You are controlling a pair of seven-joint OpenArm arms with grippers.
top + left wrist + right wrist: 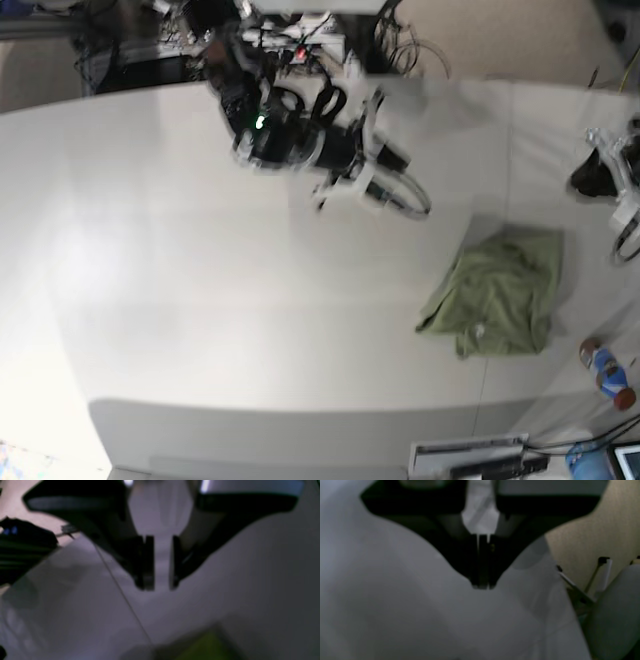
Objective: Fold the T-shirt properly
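**T-shirt bunched near tabletop's right edge**

The olive-green cotton T-shirt (497, 295) lies crumpled, long axis roughly front-to-back, on the white tabletop (200, 270) with broad bare surface leftward. Left gripper (160, 562): jaws apart, nothing between them. Right gripper (483, 580): jaws together, holding nothing, over bare tabletop.

1. You had a wide white table (200, 300) under everything, its surface plain with a thin seam line running across it.
2. You left the T-shirt (498, 292) lying crumpled directly on it, toward its right side in the base view.
3. A small white tag (479, 331) showed near the shirt's lower edge.
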